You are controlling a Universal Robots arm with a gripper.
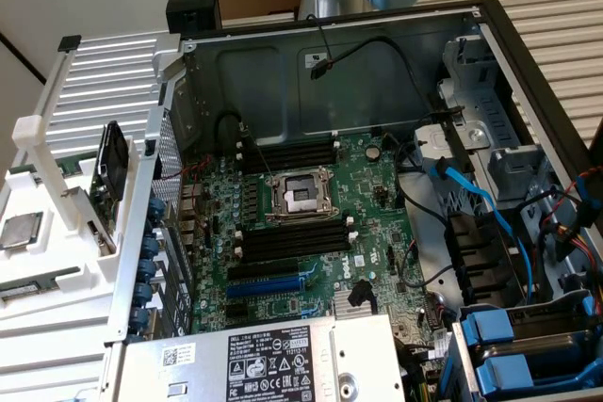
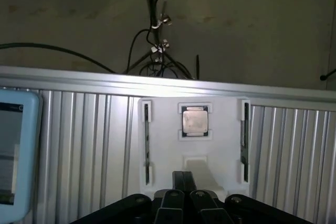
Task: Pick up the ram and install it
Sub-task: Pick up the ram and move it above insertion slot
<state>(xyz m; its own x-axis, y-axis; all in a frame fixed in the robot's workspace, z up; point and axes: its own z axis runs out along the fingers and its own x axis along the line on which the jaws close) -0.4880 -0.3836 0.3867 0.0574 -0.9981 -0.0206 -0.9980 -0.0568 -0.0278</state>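
One moment, pickup not yet made. Held on edge in a narrow slot of the white holder (image 2: 220, 145), just beside the silver processor chip (image 2: 195, 121) and not touching it: the ram (image 2: 147, 148), seen as a thin dark strip. Probably stood this way to offer its long top edge to a pinch from above. Closed on nothing, hovering near the chip, offset to one side of the ram and clear of it: the gripper (image 2: 184, 182).
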